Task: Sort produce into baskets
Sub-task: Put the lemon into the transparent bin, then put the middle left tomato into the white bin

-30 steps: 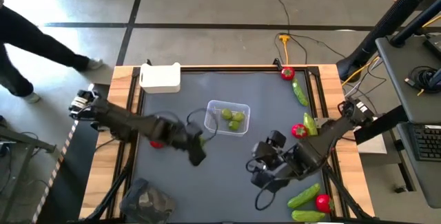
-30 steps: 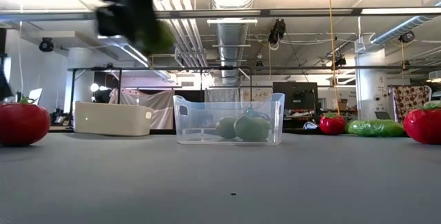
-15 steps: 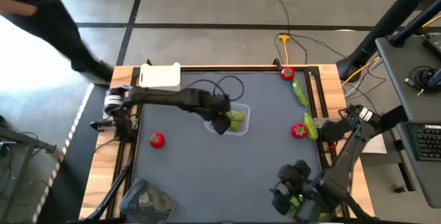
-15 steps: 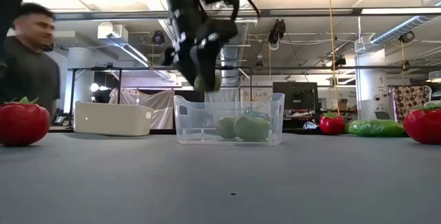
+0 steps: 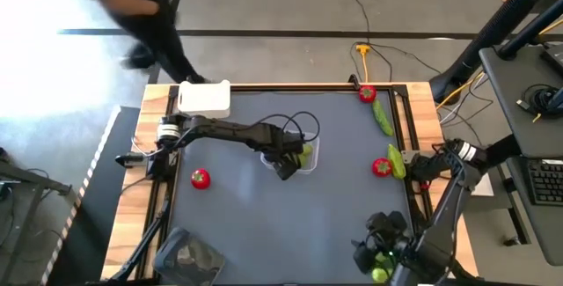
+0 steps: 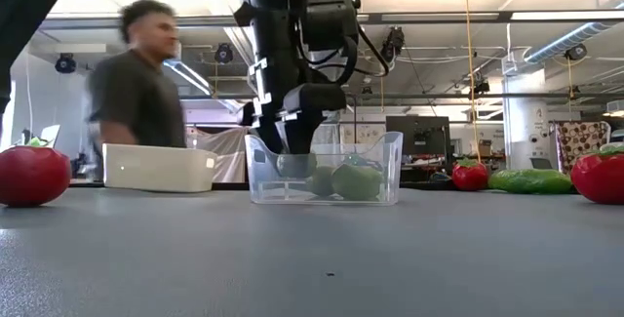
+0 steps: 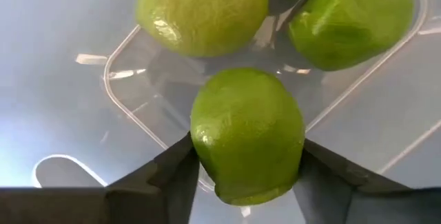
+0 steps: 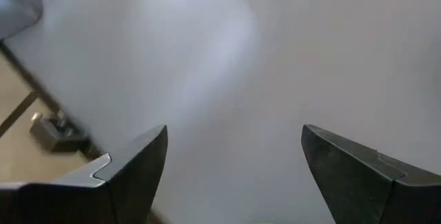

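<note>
Inside clear tub's (image 5: 310, 138) near wall, left gripper (image 7: 246, 182) pinches lime (image 7: 247, 134).

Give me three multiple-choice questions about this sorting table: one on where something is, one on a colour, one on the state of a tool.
1. Where is the left tool?
A. over the white tub
B. at the clear tub
C. over the dark tray

2. What colour is the lone fruit lying near the left side of the table?
A. yellow
B. red
C. purple

3. What state is the right tool in?
A. open, nothing between its fingers
B. shut on a cucumber
C. shut on a strawberry

Answers:
1 B: the left wrist view shows it holding a round green fruit over that tub's corner.
2 B: the high view shows a red tomato there.
3 A: the right wrist view shows its fingers wide apart over bare table.
</note>
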`<action>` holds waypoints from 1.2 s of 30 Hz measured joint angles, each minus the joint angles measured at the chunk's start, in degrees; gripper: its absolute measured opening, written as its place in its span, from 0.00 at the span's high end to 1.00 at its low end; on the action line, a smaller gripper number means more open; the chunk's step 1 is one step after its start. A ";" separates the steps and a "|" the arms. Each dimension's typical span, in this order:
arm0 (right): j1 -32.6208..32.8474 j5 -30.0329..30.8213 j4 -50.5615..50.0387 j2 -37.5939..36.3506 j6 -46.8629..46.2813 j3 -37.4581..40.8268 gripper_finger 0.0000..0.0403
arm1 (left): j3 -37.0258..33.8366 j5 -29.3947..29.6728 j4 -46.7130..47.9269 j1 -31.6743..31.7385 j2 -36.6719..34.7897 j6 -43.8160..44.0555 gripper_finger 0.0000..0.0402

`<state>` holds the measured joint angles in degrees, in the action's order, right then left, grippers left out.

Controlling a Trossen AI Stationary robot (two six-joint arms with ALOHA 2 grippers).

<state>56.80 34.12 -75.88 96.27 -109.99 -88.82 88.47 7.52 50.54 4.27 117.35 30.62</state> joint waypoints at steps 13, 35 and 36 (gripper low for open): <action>-11.01 0.62 -0.05 -2.00 23.45 -3.20 0.19 | -0.04 1.06 5.34 -5.48 -11.71 -2.69 0.26; -15.83 4.90 9.34 -1.99 35.91 -4.07 0.19 | -32.98 -7.28 26.26 -17.24 -40.12 19.16 0.03; -15.83 4.90 9.39 -1.99 35.29 -4.07 0.19 | -34.75 -7.32 24.94 -17.04 -41.24 19.58 0.02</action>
<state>40.97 39.03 -66.49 94.28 -74.70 -92.88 53.72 0.20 75.49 -12.76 76.11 50.20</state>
